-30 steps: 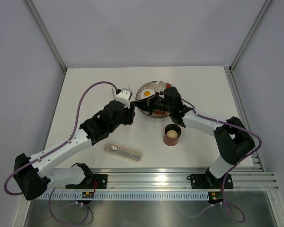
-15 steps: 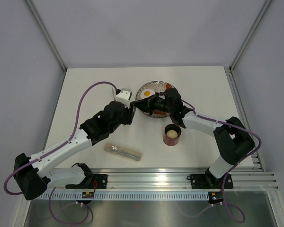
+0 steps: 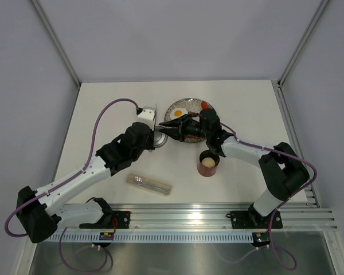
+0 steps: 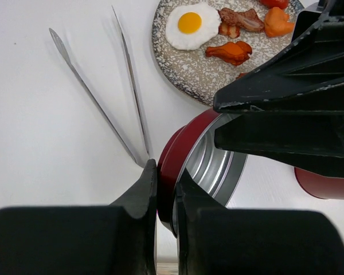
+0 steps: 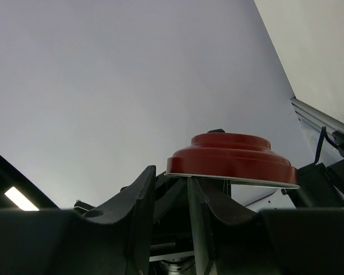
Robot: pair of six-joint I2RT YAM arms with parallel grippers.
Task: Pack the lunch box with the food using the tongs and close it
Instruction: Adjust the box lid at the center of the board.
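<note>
Two grippers were at the lid [image 4: 209, 166] — left gripper [image 4: 166, 177] clamped on its rim, right gripper [image 4: 218, 117] with jaws apart — so the right needed a straight, unsnagged retreat.

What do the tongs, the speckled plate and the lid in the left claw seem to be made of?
Tongs: polished metal, likely steel; thin, silvery, reflective arms.
Plate: looks like glazed ceramic or melamine; grey with dark speckles.
Lid, pinched by the left claw: brushed shiny metal inside, glossy red outside; paint or plastic, unclear.

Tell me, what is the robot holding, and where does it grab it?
The left claw pinches the red lid by its rim, one finger each side.
</note>
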